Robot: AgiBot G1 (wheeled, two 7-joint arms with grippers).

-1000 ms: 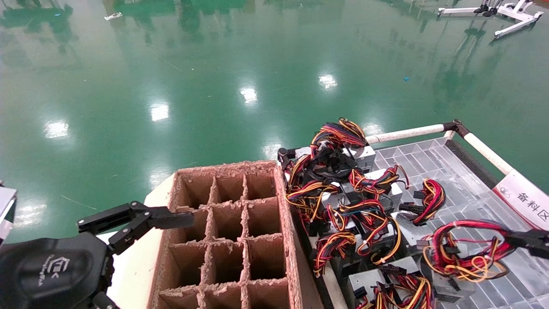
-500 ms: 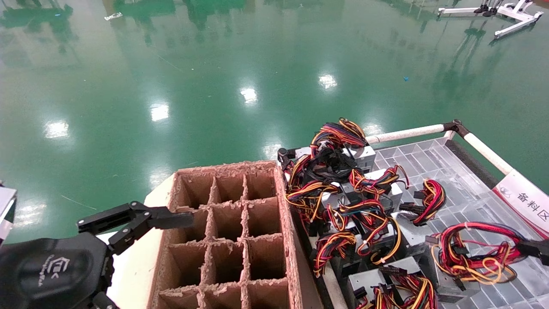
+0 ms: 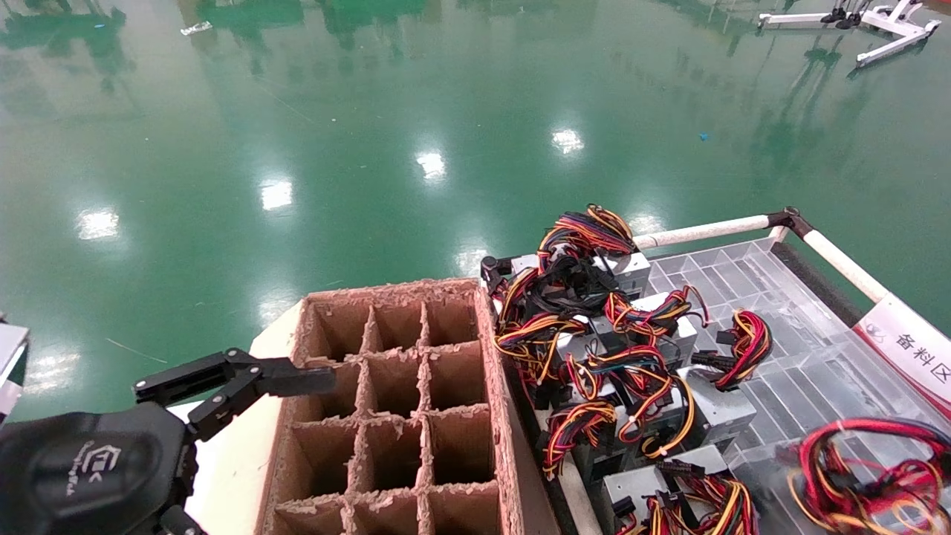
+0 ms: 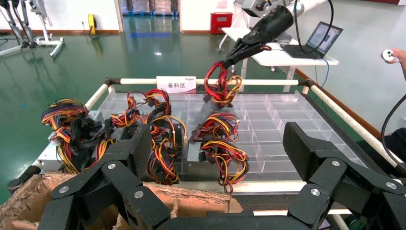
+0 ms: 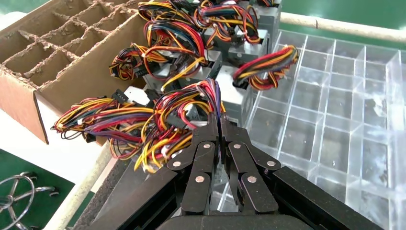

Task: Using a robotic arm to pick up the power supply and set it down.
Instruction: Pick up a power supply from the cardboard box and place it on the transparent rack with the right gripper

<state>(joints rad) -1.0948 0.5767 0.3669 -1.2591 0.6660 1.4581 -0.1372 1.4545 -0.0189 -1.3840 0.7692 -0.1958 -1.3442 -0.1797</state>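
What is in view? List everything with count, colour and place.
lifted power supply: one, red-yellow-black wires showing, hanging above the tray
other power supplies: several, silver-grey with coloured wires, tray's left part
tray: one, clear, divided, right of the box
cardboard box: one, brown, divided into cells, centre
rail: white, black joints, around the tray
label: one, white, tray's right edge
floor: green, glossy
left gripper: black, jaws open, left of the box
right gripper: black, jaws shut on the wires
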